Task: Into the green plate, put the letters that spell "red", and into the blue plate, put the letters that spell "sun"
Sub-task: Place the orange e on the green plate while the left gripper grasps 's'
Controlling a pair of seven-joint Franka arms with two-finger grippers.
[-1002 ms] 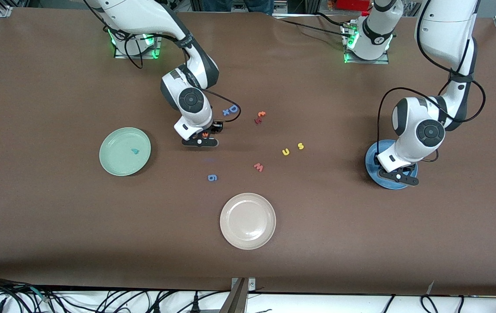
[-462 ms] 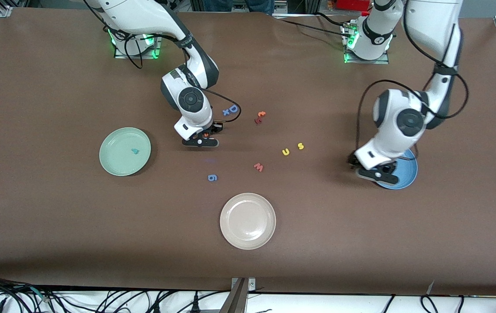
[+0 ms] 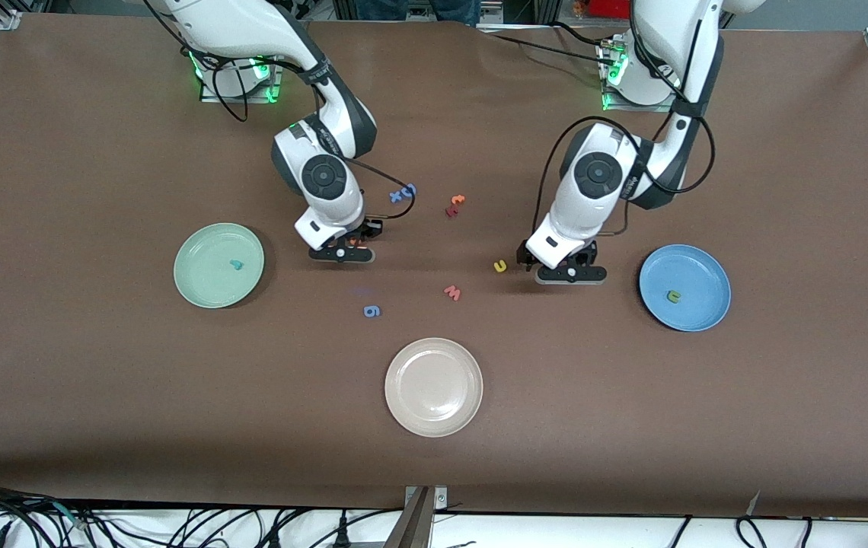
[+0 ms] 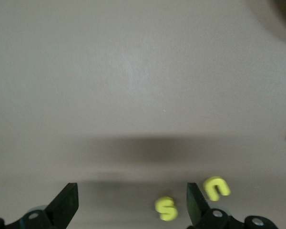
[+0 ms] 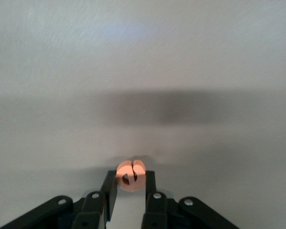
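The front camera looks steeply down across the table (image 3: 632,426). Each wrist camera hangs close above it; the yellow "u" (image 3: 500,266) (image 4: 216,187), at four o'clock in the left wrist view, also shows in front.

Three round plates are counted: one pale mint-green plate (image 3: 218,265), one medium-blue plate (image 3: 684,287) and one beige-white plate (image 3: 433,387). Two yellow foam letters (image 4: 216,187) are seen. One green letter (image 3: 674,295), one teal letter (image 3: 236,264) and two orange letters (image 5: 130,174) are counted.
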